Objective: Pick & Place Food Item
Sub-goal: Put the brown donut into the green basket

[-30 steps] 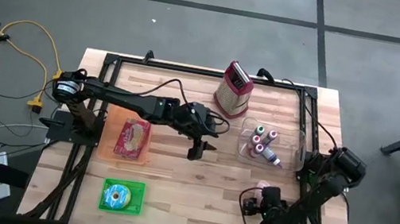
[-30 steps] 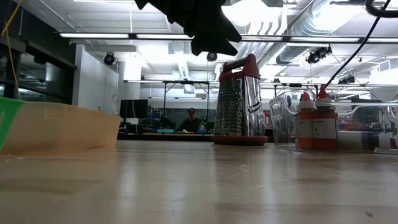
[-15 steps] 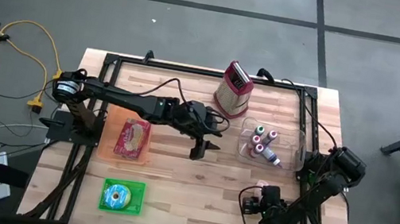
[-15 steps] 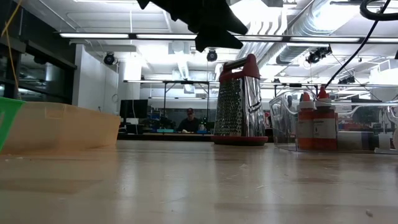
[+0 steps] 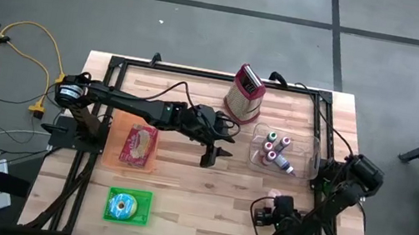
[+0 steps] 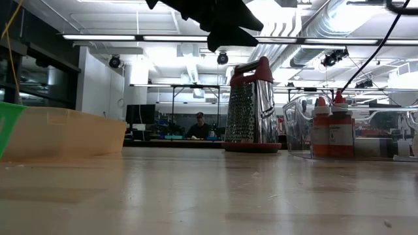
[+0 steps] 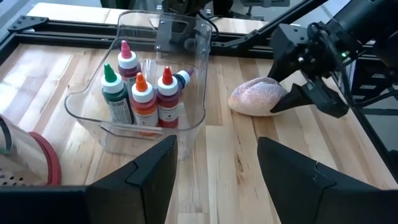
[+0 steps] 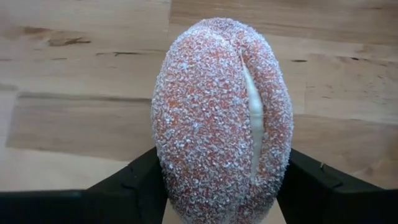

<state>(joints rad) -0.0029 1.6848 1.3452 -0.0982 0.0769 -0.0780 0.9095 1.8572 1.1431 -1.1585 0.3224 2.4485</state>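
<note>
A sugar-coated bun (image 8: 217, 106) with a cream-filled slit lies on the wooden table near its right front part, and also shows as a pink lump (image 5: 272, 195) in the high view. My right gripper (image 5: 272, 203) slants down over it with a finger on each side, shut on it. My left gripper (image 5: 210, 156) hangs open above the table's middle, its fingers (image 7: 149, 177) apart and empty, pointing toward the bun (image 7: 257, 96). My right gripper pinches the bun's two long sides (image 8: 166, 155) between its two fingers (image 8: 134, 183). The fingers slant down from above and lie across the bun. The bun lies on the table (image 7: 249, 134) on its underside, slit up.
A clear tub of sauce bottles (image 5: 275, 149) stands just beyond the bun, and a red-topped grater (image 5: 245, 92) stands at the far edge. At the left are an orange tray with a packet (image 5: 138, 145) and a green tray (image 5: 128, 206). Bare wood lies between them.
My left gripper has tipped its fingers up a little, staying over the table's middle.
</note>
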